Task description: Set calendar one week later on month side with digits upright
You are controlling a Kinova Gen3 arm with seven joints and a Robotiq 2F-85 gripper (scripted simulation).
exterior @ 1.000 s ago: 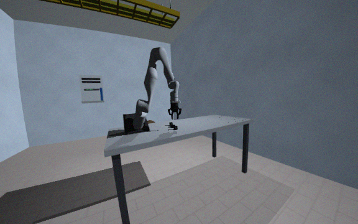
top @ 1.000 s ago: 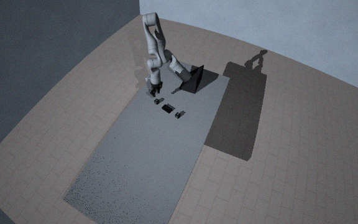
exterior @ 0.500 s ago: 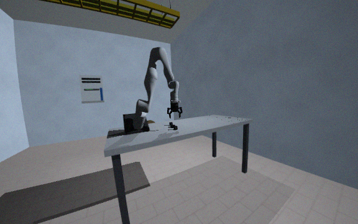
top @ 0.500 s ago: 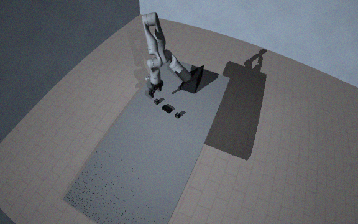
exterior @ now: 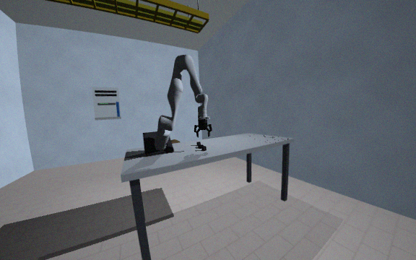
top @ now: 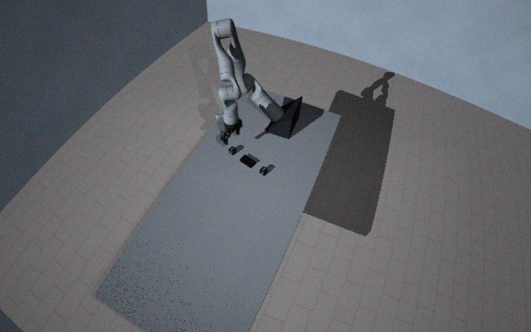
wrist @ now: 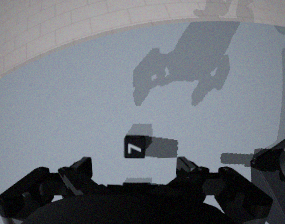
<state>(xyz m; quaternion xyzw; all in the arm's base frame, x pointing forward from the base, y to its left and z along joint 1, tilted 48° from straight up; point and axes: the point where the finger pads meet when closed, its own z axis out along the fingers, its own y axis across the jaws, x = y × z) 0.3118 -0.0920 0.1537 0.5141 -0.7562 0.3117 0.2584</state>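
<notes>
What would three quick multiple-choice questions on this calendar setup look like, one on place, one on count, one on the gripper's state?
1. Where are the cubes?
A. both in the tray
B. on the table, one at each side of the tray
C. stacked

2. How many cubes show?
A. one
B. two
C. three

3. The gripper is:
A. open, empty
B. shut on a cube
C. shut on the tray

Answers:
1 B: one cube and the other cube flank the tray.
2 B: the top view shows two.
3 A: the gripper hangs spread above the table.
</notes>
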